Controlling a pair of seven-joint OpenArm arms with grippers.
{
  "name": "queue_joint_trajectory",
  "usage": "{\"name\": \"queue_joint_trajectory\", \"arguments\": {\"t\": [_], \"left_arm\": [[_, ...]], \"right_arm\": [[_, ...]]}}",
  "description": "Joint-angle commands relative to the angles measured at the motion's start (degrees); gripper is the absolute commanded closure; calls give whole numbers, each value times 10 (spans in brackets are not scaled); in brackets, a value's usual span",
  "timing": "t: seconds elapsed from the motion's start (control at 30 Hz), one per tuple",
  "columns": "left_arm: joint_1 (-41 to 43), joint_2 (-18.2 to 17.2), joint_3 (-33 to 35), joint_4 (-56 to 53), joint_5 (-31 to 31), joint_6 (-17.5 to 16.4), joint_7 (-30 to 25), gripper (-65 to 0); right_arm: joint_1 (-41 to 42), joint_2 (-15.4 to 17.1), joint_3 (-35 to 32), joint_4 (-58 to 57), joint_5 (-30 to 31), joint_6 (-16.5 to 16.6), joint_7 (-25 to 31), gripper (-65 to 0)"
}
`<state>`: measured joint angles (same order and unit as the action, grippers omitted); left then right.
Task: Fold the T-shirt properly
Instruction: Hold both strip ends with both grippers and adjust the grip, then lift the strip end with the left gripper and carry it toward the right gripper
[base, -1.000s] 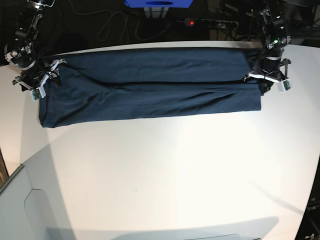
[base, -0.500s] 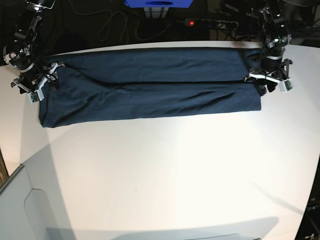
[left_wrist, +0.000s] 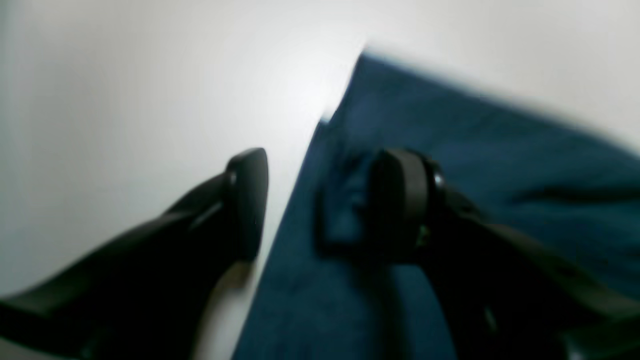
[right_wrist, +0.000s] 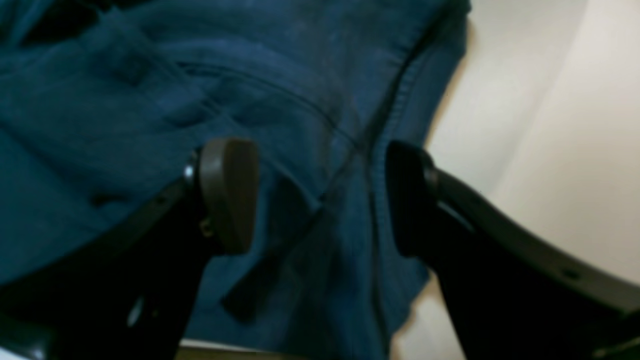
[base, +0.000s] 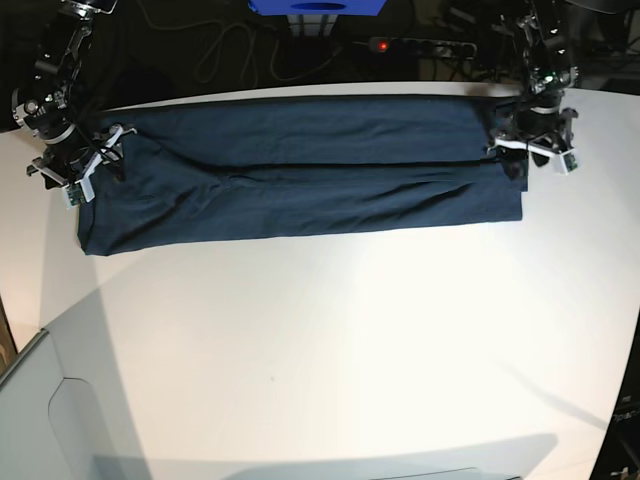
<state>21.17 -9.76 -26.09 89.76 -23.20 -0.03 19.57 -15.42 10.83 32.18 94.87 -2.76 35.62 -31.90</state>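
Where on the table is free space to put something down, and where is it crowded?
Free: the wide white table in front of the T-shirt's near edge, down to the grey panel. Crowded: the far strip, where the shirt lies between the left gripper and the right gripper, cables behind.

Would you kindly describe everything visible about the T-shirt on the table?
The T-shirt is dark navy, soft-looking cloth, folded lengthwise into a long band lying flat across the far part of the white table. A lengthwise crease and stitched hems show. The left gripper and right gripper sit open at its two ends, neither gripping it.
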Motion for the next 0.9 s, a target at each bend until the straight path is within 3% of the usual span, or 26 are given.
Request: {"name": "queue_joint_trajectory", "arguments": {"t": [0.0,0.3,0.63,0.7,0.87], "left_arm": [[-3,-7,-2,6,-5,2,-1,-332],[-1,-4,2,0,-5,0,0,-329],[-2,6,3,0,-5,-1,-1,-92],[-2,6,3,1,-5,-1,-1,-16],[-1,6,3,24,-1,0,1,0]], "right_arm": [[3,6,3,9,7,14,14,-381],[4,6,3,6,7,14,14,-381],[1,6,3,6,7,14,14,-381],[1,6,3,6,7,14,13,-381],[0,6,3,6,7,14,12,-381]]}}
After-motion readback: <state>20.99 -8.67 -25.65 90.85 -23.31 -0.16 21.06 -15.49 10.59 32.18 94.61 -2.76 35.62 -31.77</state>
